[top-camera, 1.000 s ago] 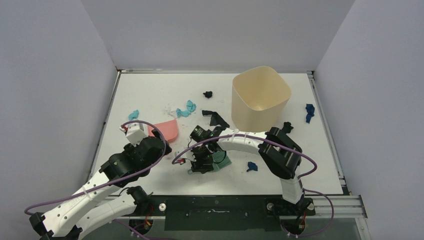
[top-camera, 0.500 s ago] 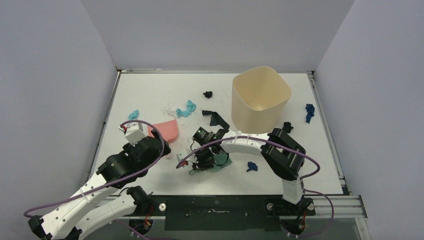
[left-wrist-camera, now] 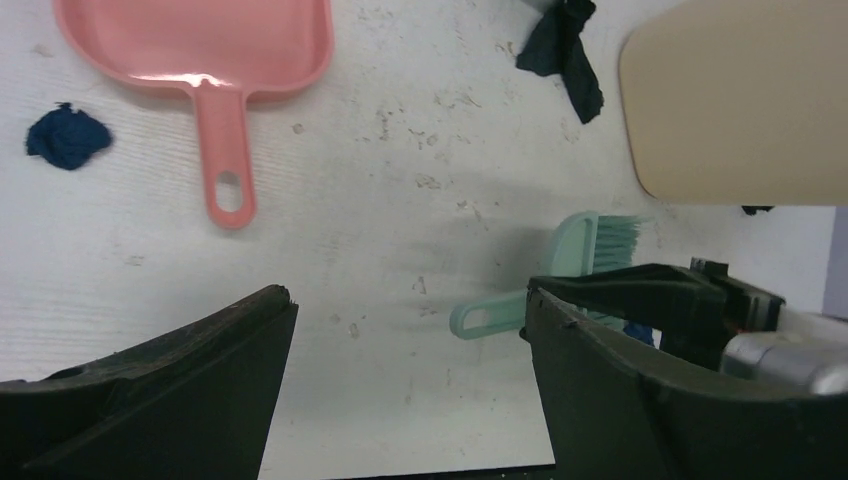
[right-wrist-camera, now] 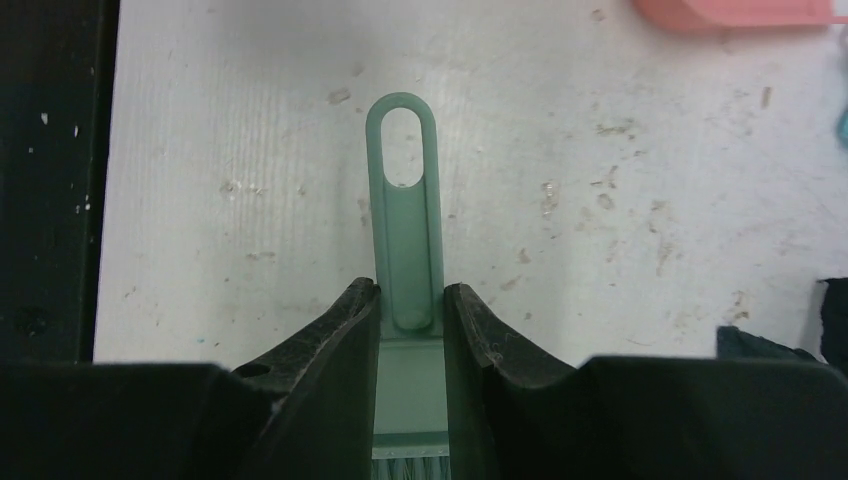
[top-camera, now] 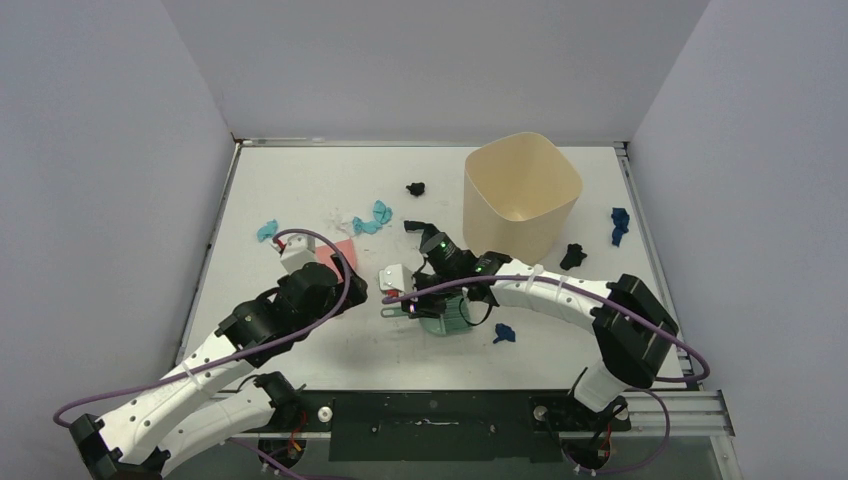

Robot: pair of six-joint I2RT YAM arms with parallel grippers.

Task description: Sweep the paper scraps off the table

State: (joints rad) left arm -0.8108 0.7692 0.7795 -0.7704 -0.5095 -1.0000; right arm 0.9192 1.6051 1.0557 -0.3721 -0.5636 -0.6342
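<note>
My right gripper [right-wrist-camera: 408, 300] is shut on the handle of the green hand brush [right-wrist-camera: 403, 190], which is held above the table [top-camera: 300, 180] at mid-front [top-camera: 447, 320]. My left gripper [left-wrist-camera: 405, 300] hangs open above bare tabletop, nothing between its fingers, with the pink dustpan [left-wrist-camera: 195, 40] just ahead of it. Paper scraps lie scattered: teal ones [top-camera: 267, 231] [top-camera: 376, 217], a white one [top-camera: 346, 218], black ones [top-camera: 416, 188] [top-camera: 573, 256], dark blue ones [top-camera: 505, 333] [top-camera: 620, 225]. The left wrist view shows a dark blue scrap [left-wrist-camera: 67, 137] beside the dustpan.
A tall beige bin [top-camera: 520, 195] stands at the back right of the table. The left arm covers most of the dustpan [top-camera: 343, 250] in the top view. Metal rails [top-camera: 640, 400] edge the table's front and right side.
My right gripper has closed on the brush handle, and its arm has lifted it, elbow swinging right. The left arm has moved slightly right over the dustpan.
</note>
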